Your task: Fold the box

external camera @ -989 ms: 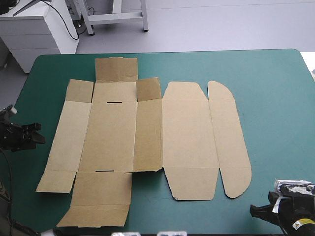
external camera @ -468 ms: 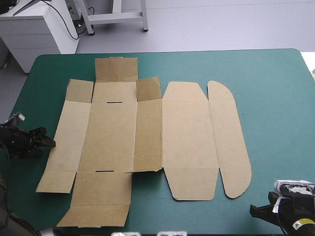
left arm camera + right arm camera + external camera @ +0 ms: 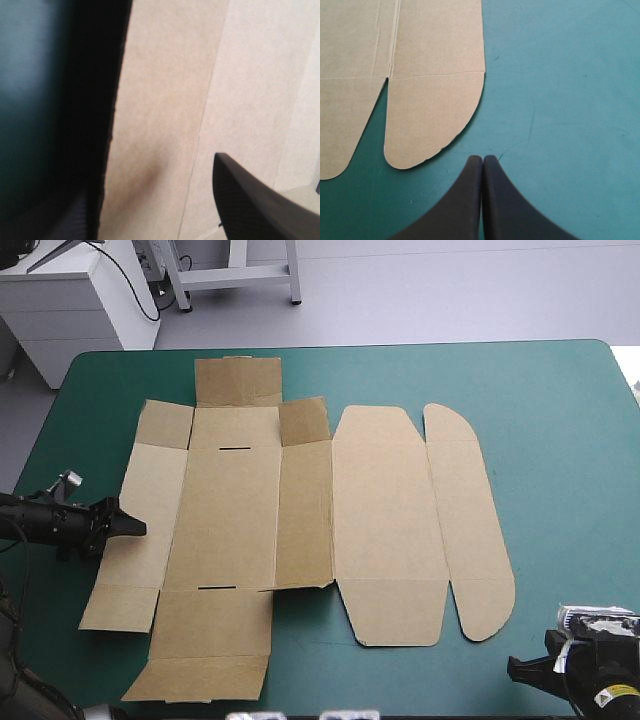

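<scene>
My left fingers [image 3: 132, 528] have come in from the counter's [image 3: 560, 420] left edge and now reach the box's [image 3: 300, 520] left panel [image 3: 145, 510], where just before they hung short of it over bare teal-green cover. The box lies flat and unfolded across the middle of the counter, and it seems to have slid slightly toward the right side, so I judge I have nudged it.

In my left wrist view my fingers stand apart, one over the board and the other toward the cover, with the panel's outer edge between them. That view is smeared, so I cannot tell whether a finger is under the board yet.

My right fingers [image 3: 482, 160] are pressed together, idle near the front right corner, just short of the rounded flap [image 3: 432, 120].

No wall is raised. Lifting this left panel looks like the first fold.
</scene>
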Available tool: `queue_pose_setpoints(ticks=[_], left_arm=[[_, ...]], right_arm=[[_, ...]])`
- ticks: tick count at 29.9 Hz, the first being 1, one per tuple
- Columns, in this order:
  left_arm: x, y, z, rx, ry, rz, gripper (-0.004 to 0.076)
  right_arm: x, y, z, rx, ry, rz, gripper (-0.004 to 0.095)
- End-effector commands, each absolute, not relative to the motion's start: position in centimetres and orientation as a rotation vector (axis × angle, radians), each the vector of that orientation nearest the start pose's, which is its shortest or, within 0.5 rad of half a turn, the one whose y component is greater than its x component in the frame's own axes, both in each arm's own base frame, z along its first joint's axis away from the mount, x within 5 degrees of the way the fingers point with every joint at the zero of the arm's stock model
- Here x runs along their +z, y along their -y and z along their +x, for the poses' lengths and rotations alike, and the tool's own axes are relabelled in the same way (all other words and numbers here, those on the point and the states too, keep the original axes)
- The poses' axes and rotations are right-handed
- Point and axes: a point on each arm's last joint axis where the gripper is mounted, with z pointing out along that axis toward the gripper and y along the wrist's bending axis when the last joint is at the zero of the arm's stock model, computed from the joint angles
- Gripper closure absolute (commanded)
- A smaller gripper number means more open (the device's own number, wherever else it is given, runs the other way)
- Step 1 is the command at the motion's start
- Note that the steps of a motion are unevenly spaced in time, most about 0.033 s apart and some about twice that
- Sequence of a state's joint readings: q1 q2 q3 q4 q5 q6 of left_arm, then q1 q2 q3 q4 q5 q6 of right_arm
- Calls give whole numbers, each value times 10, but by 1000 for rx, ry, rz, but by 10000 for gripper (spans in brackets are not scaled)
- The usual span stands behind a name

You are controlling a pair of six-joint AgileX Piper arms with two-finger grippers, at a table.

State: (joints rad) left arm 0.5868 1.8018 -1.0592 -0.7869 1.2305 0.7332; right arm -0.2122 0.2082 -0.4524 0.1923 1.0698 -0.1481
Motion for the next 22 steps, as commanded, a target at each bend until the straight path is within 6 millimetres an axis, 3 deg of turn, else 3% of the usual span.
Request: queue_pose_setpoints(ticks=[1, 4, 11, 22], left_arm=[[189, -100, 283, -1130, -2791, -253, 283], [189, -98, 284, -1127, -2798, -240, 300], [190, -98, 285, -1140, -2782, -251, 433], [196, -94, 293, -1223, -2671, -317, 451]], right_arm=[[273, -9, 35, 55, -2217, 92, 928], [273, -9, 35, 55, -2217, 92, 928], [273, -9, 35, 55, -2217, 92, 928], [273, -9, 35, 55, -2217, 92, 928]])
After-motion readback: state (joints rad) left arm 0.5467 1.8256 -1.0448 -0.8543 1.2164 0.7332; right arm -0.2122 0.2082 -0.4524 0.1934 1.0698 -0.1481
